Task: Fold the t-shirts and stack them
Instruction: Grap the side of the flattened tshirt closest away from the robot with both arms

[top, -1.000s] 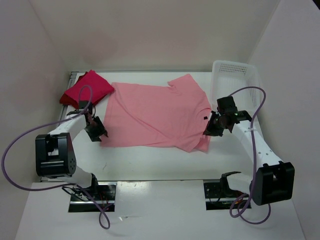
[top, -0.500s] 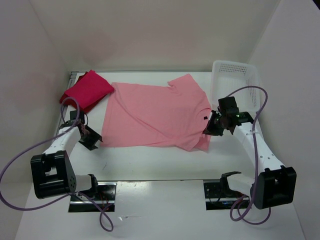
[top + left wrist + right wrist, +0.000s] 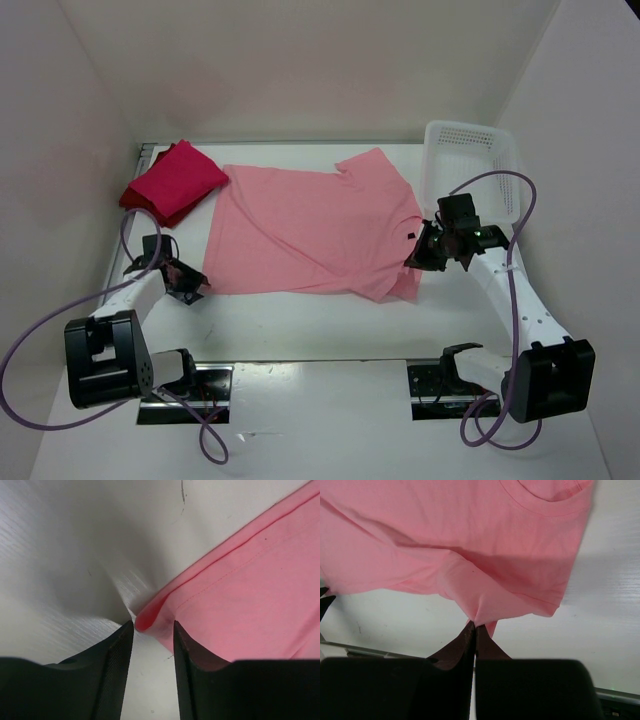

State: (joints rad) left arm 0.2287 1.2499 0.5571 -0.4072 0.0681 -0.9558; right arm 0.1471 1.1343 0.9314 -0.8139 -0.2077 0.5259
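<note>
A light salmon pink t-shirt (image 3: 310, 235) lies spread flat in the middle of the table. My left gripper (image 3: 190, 285) is low at its near left corner and stands open. In the left wrist view that corner (image 3: 150, 617) lies right at the tips of the left gripper (image 3: 152, 627), not pinched. My right gripper (image 3: 420, 262) is shut on the shirt's near right sleeve edge. The right wrist view shows cloth (image 3: 470, 530) gathered into a peak at the closed right gripper (image 3: 474, 626). A folded crimson-pink t-shirt (image 3: 178, 178) lies at the back left on a darker red layer (image 3: 138, 198).
A white perforated basket (image 3: 470, 150) stands at the back right, just behind the right arm. Purple cables loop from both arms. White walls close in the table on the left, back and right. A metal strip (image 3: 320, 365) runs along the near table edge.
My left arm has swung toward the near left, bringing its gripper down along the shirt's left edge to the near left corner. The right gripper has stayed shut on the sleeve.
</note>
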